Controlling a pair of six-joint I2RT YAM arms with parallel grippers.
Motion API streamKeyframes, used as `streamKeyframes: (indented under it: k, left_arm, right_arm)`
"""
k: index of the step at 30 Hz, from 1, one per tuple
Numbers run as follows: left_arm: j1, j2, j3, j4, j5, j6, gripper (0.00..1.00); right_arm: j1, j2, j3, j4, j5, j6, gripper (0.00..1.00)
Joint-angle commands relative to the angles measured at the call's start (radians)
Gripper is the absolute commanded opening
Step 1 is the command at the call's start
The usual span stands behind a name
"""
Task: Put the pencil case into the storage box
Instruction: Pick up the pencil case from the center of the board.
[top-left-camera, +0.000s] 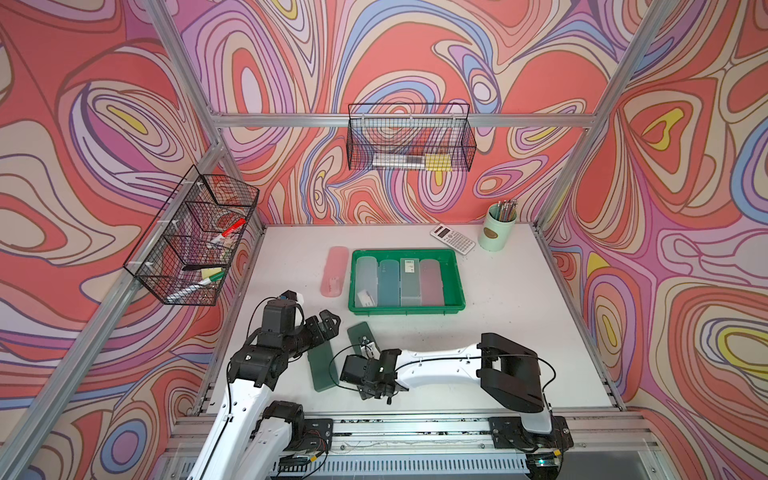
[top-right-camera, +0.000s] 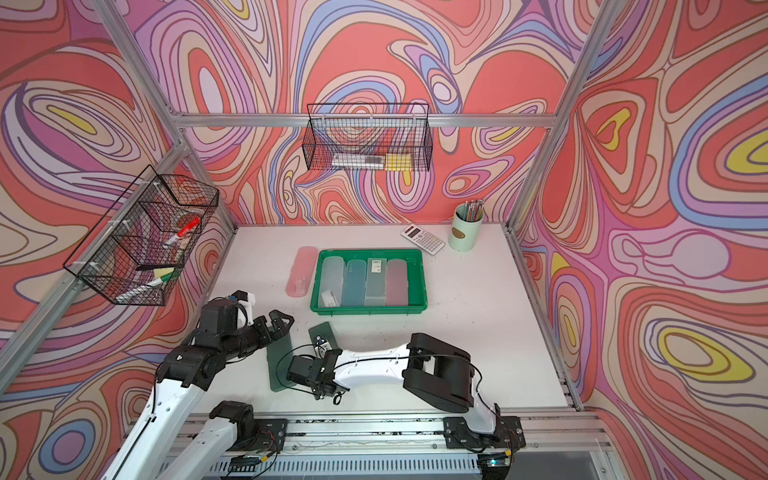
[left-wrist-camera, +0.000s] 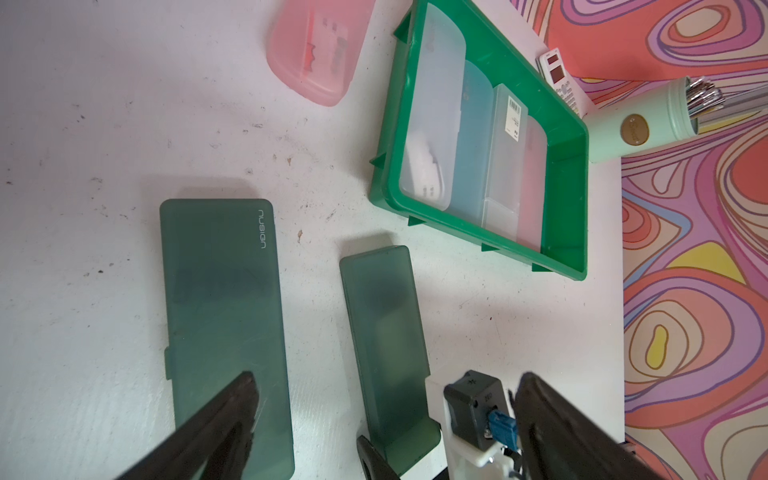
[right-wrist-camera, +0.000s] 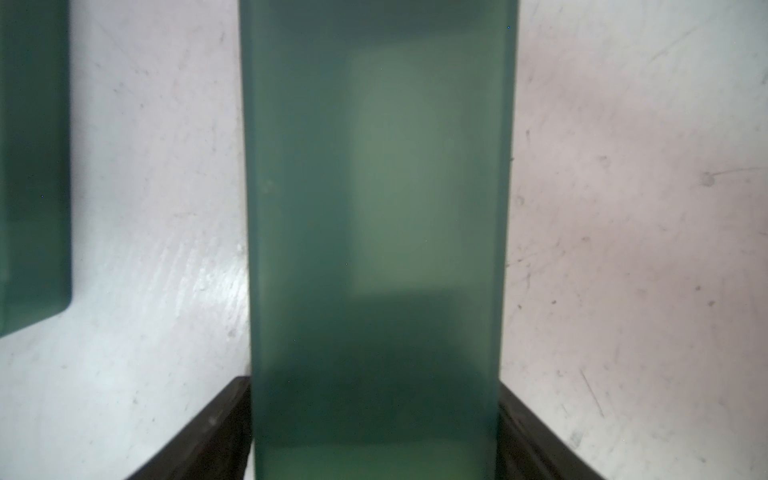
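Observation:
A narrow dark-green pencil case (right-wrist-camera: 374, 208) lies on the white table in front of the storage box (top-left-camera: 407, 309), a bright-green tray holding several translucent cases side by side. My right gripper (right-wrist-camera: 374, 384) is closing on the near end of this pencil case (top-left-camera: 358, 331), with one finger at each long side. A wider dark-green case (left-wrist-camera: 224, 311) lies beside it on the left. My left gripper (left-wrist-camera: 386, 378) hovers open over the wide case's (top-left-camera: 322, 372) far end and holds nothing. A pink case (top-left-camera: 334, 272) lies left of the box.
A calculator (top-left-camera: 453, 239) and a mint pencil cup (top-left-camera: 496, 230) stand at the back right of the table. Black wire baskets hang on the back wall (top-left-camera: 409, 141) and the left wall (top-left-camera: 195, 241). Aluminium frame posts edge the table.

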Motion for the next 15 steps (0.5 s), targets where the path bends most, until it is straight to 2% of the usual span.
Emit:
streamKeyframes:
  k: [1, 5, 15]
  left_arm:
    - [0.007, -0.015, 0.04, -0.032, -0.003, 0.006, 0.99]
    - [0.007, -0.031, 0.073, -0.057, -0.02, 0.012, 0.99]
    - [0.007, -0.074, 0.141, -0.09, -0.042, -0.002, 0.99]
  right_arm:
    - [0.005, 0.019, -0.022, 0.001, 0.026, 0.009, 0.74]
    - [0.006, -0.016, -0.045, 0.003, 0.039, 0.001, 0.66]
    - [0.005, -0.171, -0.106, -0.018, 0.065, -0.049, 0.61]
